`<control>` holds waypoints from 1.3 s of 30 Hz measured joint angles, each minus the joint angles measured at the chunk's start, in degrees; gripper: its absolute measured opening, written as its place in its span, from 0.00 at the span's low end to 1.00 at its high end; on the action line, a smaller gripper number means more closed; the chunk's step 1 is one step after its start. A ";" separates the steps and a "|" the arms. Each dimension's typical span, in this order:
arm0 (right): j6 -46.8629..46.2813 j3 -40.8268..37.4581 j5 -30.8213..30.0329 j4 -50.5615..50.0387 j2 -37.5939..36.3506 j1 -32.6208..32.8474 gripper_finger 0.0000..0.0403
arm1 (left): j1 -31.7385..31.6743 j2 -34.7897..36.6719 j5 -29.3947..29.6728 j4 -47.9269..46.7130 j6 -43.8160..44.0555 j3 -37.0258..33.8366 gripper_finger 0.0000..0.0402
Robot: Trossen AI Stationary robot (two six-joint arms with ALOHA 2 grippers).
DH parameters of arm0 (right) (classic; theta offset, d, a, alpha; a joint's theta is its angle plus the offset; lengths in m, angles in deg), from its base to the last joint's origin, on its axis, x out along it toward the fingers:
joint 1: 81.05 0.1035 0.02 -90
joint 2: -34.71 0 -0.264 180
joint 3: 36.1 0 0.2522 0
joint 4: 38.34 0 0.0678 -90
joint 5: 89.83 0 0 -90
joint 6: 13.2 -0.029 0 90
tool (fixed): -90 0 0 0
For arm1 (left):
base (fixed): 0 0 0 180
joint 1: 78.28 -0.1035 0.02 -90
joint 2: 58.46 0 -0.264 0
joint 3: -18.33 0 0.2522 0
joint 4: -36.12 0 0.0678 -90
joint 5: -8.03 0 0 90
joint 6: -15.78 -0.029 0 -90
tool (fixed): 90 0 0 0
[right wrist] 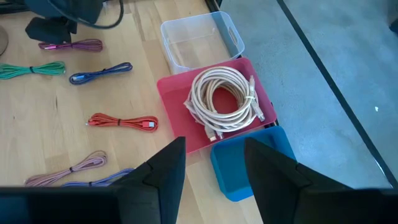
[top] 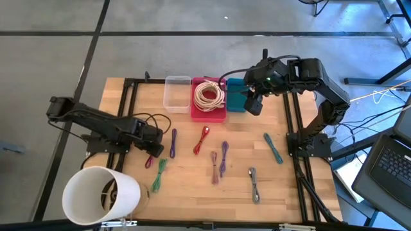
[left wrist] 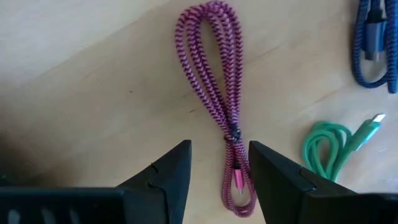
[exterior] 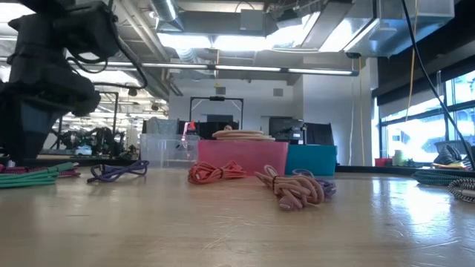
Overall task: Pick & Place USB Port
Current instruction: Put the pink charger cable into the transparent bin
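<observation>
Straddling the magenta cable [left wrist: 225, 118], left gripper [left wrist: 219, 171] parted, wrist view only.

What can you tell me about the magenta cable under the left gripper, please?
The magenta cable is a braided cord folded into a long narrow bundle, cinched by a small dark tie near one end, where a pink metallic plug shows. It lies flat on the wooden table, touching nothing else. The left gripper hovers over its tied end, fingers open on either side, not gripping it.
</observation>
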 joint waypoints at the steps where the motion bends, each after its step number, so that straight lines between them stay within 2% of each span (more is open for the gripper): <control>1: -0.06 0.00 0.00 0.00 0.01 0.00 0.41 | 0.00 -0.86 -0.16 1.01 -0.61 0.00 0.38; 7: -0.16 0.00 0.00 0.00 0.02 0.00 0.41 | 0.00 -6.64 -0.54 8.40 -2.22 0.00 0.38; 14: -0.34 0.00 0.02 0.00 0.02 0.00 0.41 | -0.07 -12.21 -0.88 8.84 -2.64 0.39 0.37; 17: -0.34 0.00 0.02 0.02 0.02 0.00 0.41 | -0.06 -12.60 -0.50 8.58 -4.55 0.43 0.33; 19: -0.34 0.00 0.02 0.00 0.02 0.00 0.41 | -0.04 -12.27 0.11 8.13 -4.82 0.34 0.27; 23: -0.24 0.00 0.02 0.00 0.02 0.00 0.41 | -0.04 -9.44 1.18 6.41 -5.03 -0.09 0.07; 24: -0.15 0.00 0.02 0.00 0.02 0.00 0.41 | -0.03 -8.48 1.50 5.91 -5.04 -0.15 0.04; 27: -0.10 0.00 0.02 0.00 0.02 0.00 0.41 | -0.07 -3.89 3.64 3.12 -4.19 -0.29 0.04; 31: 0.08 0.00 0.02 0.00 0.02 0.00 0.41 | -0.17 3.46 6.67 -0.68 -3.34 3.16 0.03; 35: 0.91 0.00 0.00 0.00 0.02 -0.06 0.41 | -2.14 10.74 13.86 -1.27 -4.24 9.04 0.03; 39: 1.58 0.00 -0.07 0.01 0.02 -0.31 0.41 | -7.81 15.34 22.16 0.64 -10.96 15.67 0.03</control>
